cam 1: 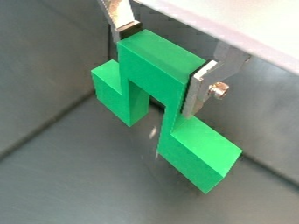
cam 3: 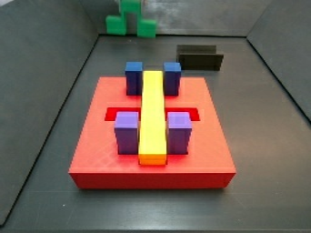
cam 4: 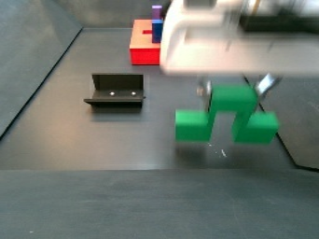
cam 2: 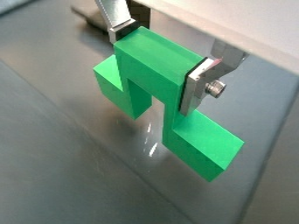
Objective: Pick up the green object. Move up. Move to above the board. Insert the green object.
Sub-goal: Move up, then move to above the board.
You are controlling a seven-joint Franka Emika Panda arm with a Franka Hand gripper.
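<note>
My gripper (cam 1: pixel 162 57) is shut on the green object (cam 1: pixel 146 87), an arch-like piece; its silver fingers (cam 1: pixel 201 87) clamp the sides of the raised middle cube in both wrist views (cam 2: pixel 163 54). In a side view the gripper (cam 4: pixel 234 91) holds the green object (cam 4: pixel 227 119) clear of the grey floor; it does not touch. In a side view the green object (cam 3: pixel 129 20) is at the far end, well beyond the red board (cam 3: pixel 97 146). The board carries a long yellow bar (cam 3: pixel 152 114) and purple and blue blocks.
The dark fixture (cam 3: pixel 201 57) stands on the floor between the board and the far wall, and it shows beside the gripper in a side view (cam 4: pixel 115 91). Grey walls enclose the floor. The board (cam 4: pixel 144 47) lies far behind the gripper there.
</note>
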